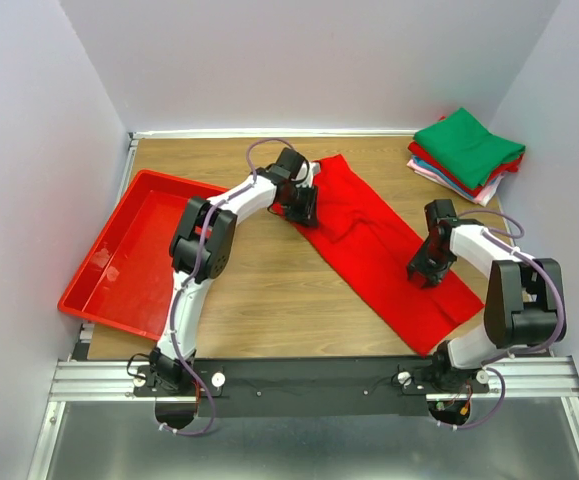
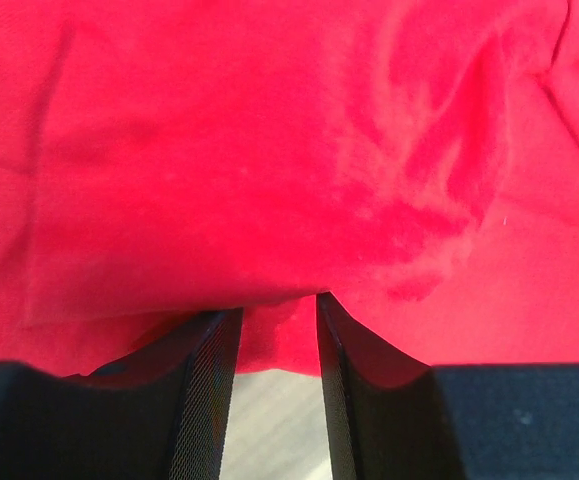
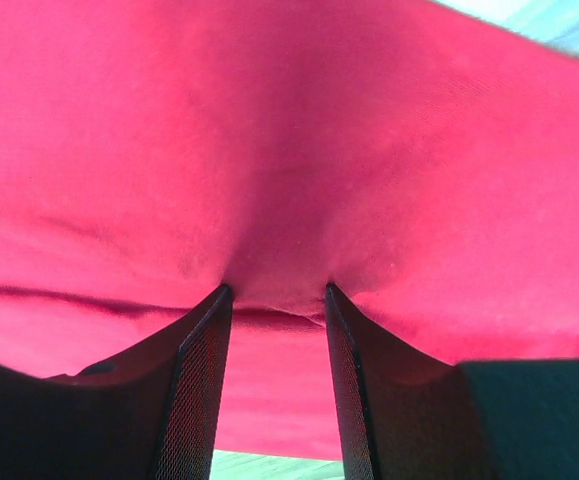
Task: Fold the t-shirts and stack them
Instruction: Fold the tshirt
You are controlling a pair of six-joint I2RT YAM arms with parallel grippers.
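Left tool [image 1: 302, 208] is part open on the bright red cloth t-shirt [image 1: 369, 240]. In your left wrist view, the bright red cloth t-shirt [image 2: 269, 150] lies loose at the parted tips of the left tool [image 2: 277, 305]. The brown wooden tabletop [image 2: 269, 430] shows through the gap below it.

Right tool [image 1: 424, 270] is part open on the same garment. In your right wrist view, the bright red cloth t-shirt [image 3: 269, 150] puckers in towards the tips of the right tool [image 3: 276, 295] and fills the frame above them.

From above, the shirt lies on the brown wooden tabletop [image 1: 269, 290] as a long diagonal band running from one tool to the other. The left tool sits on its left edge near the far end. The right tool sits on its right edge near the near end, and a short stretch of cloth carries on past it towards the arm bases. There are creases just right of the left tool.

The stack of folded cloth t-shirts [image 1: 466, 150] is well behind the right tool in the far right corner, apart from the red one. Green is on top, with red, blue and pink edges showing under it.

The rectangular red plastic tray [image 1: 129, 260] is well to the left of the left tool, skewed, with its near-left corner past the tabletop's edge. Inside it you see only its own red floor. All the cloth lies outside it.
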